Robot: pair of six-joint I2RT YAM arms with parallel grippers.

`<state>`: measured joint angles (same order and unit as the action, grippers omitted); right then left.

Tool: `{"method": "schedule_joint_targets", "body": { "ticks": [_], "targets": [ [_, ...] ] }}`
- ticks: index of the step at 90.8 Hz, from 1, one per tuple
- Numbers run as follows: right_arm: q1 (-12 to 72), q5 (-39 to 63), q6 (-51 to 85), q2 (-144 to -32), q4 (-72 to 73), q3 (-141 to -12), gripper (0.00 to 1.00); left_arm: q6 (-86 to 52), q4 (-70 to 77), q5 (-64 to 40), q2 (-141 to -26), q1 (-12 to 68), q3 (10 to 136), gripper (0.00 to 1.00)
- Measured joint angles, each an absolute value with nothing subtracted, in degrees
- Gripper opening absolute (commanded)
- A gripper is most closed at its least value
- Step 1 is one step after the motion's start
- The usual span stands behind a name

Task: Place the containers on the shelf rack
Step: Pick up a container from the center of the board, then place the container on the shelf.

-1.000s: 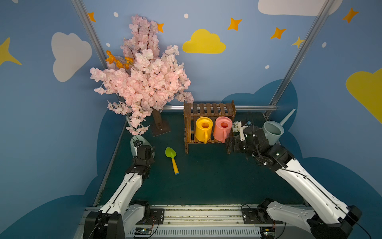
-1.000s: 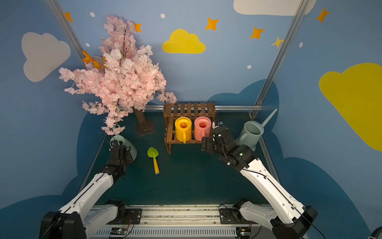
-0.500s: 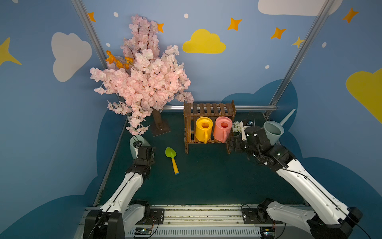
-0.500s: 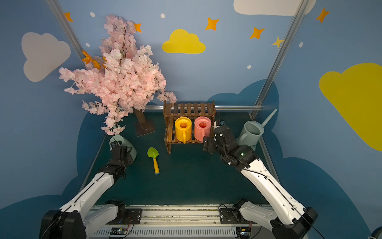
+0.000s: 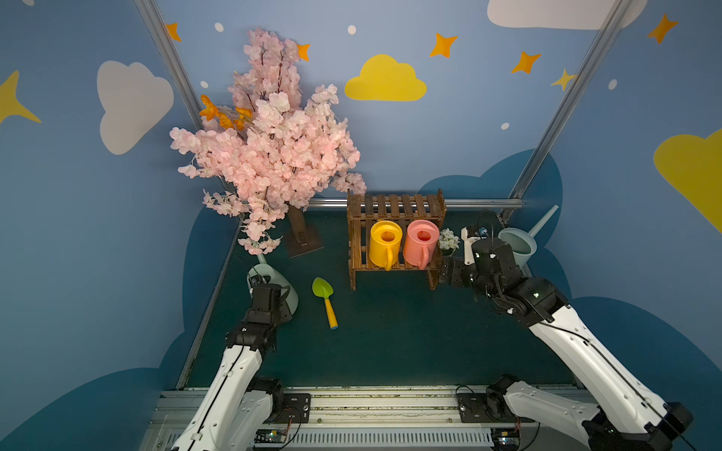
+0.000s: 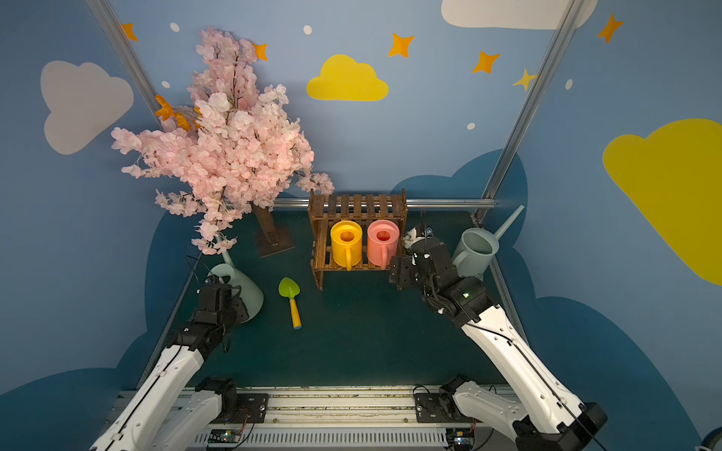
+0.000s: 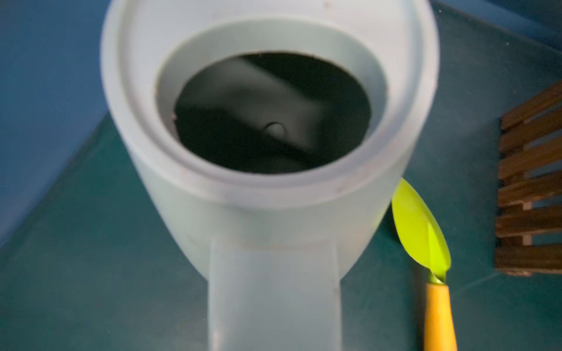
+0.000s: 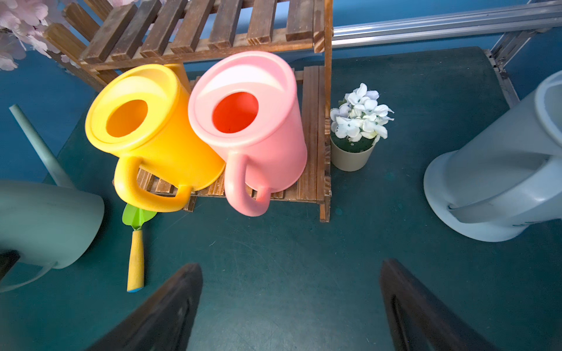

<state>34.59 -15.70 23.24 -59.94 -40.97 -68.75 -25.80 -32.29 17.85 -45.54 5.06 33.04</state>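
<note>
The dark wooden shelf rack [image 5: 394, 203] stands at the back, and its lower tier holds the yellow can [image 5: 385, 242] and the pink can [image 5: 420, 242] side by side, handles towards me. On the floor at the left is the pale green can [image 5: 273, 275]. My left gripper [image 5: 268, 291] is shut on its handle [image 7: 273, 288], which hides the fingers. The blue-grey can [image 5: 517, 246] stands on the floor right of the rack. My right gripper [image 8: 290, 266] hangs open and empty over the floor before the rack's right end.
A small pot of white flowers [image 8: 354, 142] sits between the rack and the blue-grey can. A green-and-yellow toy shovel [image 5: 326, 300] lies between the pale green can and the rack. The pink blossom tree [image 5: 269, 156] on its brown base [image 5: 304, 238] overhangs the back left.
My left gripper has closed on the pale green can's handle. My right gripper has drawn slightly to the right, away from the pink can, still open.
</note>
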Motion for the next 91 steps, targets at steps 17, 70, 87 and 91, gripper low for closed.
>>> {"method": "schedule_joint_targets", "body": {
  "ticks": [17,70,87,91],
  "targets": [
    [33.04,-15.86,22.41,-59.0,-40.99,-68.23,0.92,-26.15,-42.39,11.68,-45.52,5.43,41.56,0.02],
    [28.88,-15.31,21.58,-58.78,-40.95,-67.88,0.92,-20.86,-71.0,-1.87,-53.58,5.91,64.31,0.02],
    [28.05,-15.03,21.41,-58.78,-40.95,-67.81,0.92,-17.89,-76.34,-5.65,-54.61,5.91,71.18,0.02],
    [27.83,-14.98,21.32,-58.78,-40.93,-67.81,0.92,-17.04,-77.62,-7.09,-55.35,5.91,72.27,0.02]
  ]
}}
